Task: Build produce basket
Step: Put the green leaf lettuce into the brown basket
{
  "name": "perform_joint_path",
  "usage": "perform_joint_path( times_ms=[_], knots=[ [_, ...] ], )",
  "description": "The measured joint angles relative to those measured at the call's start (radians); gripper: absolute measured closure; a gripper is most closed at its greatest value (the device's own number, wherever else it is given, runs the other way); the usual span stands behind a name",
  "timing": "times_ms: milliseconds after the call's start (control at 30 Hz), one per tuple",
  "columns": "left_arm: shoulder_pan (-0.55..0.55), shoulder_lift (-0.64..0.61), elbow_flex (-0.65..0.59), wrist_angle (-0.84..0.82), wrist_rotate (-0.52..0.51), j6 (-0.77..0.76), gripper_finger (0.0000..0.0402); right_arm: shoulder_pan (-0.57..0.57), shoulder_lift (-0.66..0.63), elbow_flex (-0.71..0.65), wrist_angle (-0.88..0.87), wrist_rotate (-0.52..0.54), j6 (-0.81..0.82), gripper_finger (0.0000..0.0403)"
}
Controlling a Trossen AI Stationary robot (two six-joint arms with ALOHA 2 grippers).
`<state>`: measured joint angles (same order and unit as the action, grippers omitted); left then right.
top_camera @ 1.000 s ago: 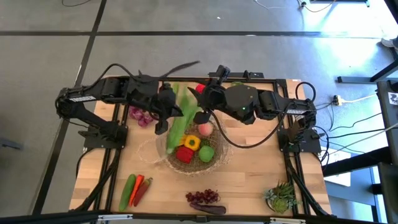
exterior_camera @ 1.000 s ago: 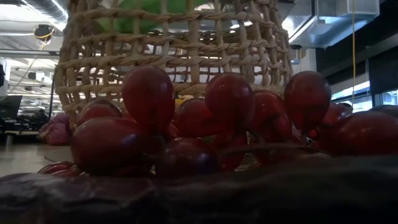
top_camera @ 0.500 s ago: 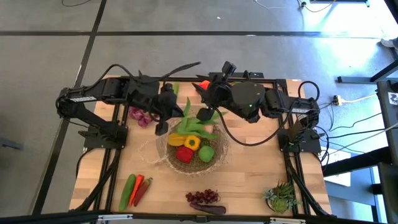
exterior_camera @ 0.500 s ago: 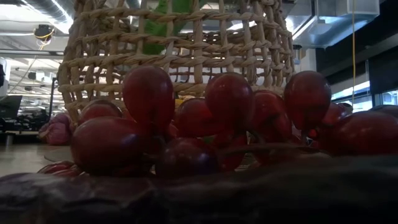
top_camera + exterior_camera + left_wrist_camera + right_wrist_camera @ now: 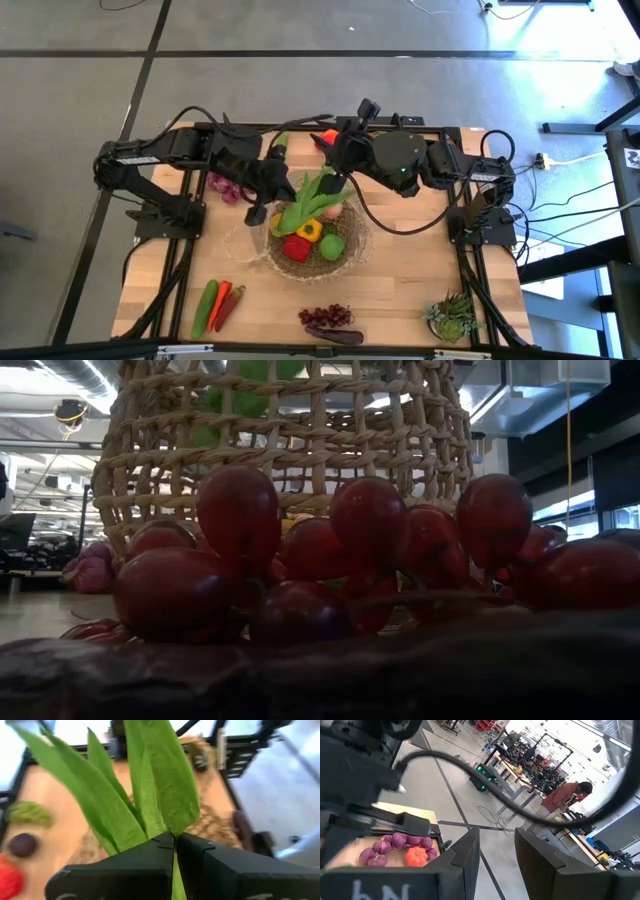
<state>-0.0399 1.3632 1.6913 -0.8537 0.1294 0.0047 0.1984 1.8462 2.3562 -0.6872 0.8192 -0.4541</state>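
The tan wicker basket (image 5: 352, 258) stands mid-table and holds a red pepper (image 5: 297, 248), a yellow pepper (image 5: 308, 229), a green pepper (image 5: 332, 245) and a peach-coloured fruit (image 5: 328, 208). My left gripper (image 5: 278, 195) is at the basket's far left rim, shut on a green leafy stalk (image 5: 318, 192) whose leaves fan out over the basket. My right gripper (image 5: 335, 180) hangs over the basket's far rim. Its fingers (image 5: 470, 850) stand apart with only floor showing between them. In the low view the basket (image 5: 290, 450) rises behind purple grapes (image 5: 300, 560). My left gripper pinches the leafy stalk by its narrow base (image 5: 174, 840) between its two shut fingers. The fingers slant down from the table's left side. The leaves (image 5: 160, 785) spread away from the fingertips, held above the produce in the basket.
A cucumber and chillies (image 5: 215, 305) lie near left. Grapes (image 5: 325, 317) and a dark vegetable (image 5: 335, 336) lie at the near edge. Purple produce (image 5: 230, 187) lies far left and a potted plant (image 5: 450, 315) stands near right. A red piece (image 5: 325, 138) lies at the far edge.
The leafy stalk has swung round in my left gripper. It stretched from the far edge toward the near edge a second ago, and its leaves now point toward the table's right over the basket. My left gripper has rolled at the wrist and stayed shut on it.
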Motion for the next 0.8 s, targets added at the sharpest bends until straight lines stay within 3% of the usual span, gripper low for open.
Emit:
perform_joint_path(
  times_ms=[200, 533, 800],
  knots=[
    [-0.016, 0.027, 0.001, 0.039, 0.077, -0.022, 0.0401, 0.000, -0.016, 0.000, -0.032, 0.000, 0.000, 0.0277],
    [-0.055, 0.128, 0.000, 0.088, 0.112, -0.029, 0.0401, 0.000, -0.031, 0.000, -0.083, 0.004, 0.000, 0.0277],
    [-0.056, 0.209, 0.000, 0.210, 0.305, -0.056, 0.0401, 0.000, -0.031, 0.000, -0.143, 0.002, 0.000, 0.0277]
  ],
)
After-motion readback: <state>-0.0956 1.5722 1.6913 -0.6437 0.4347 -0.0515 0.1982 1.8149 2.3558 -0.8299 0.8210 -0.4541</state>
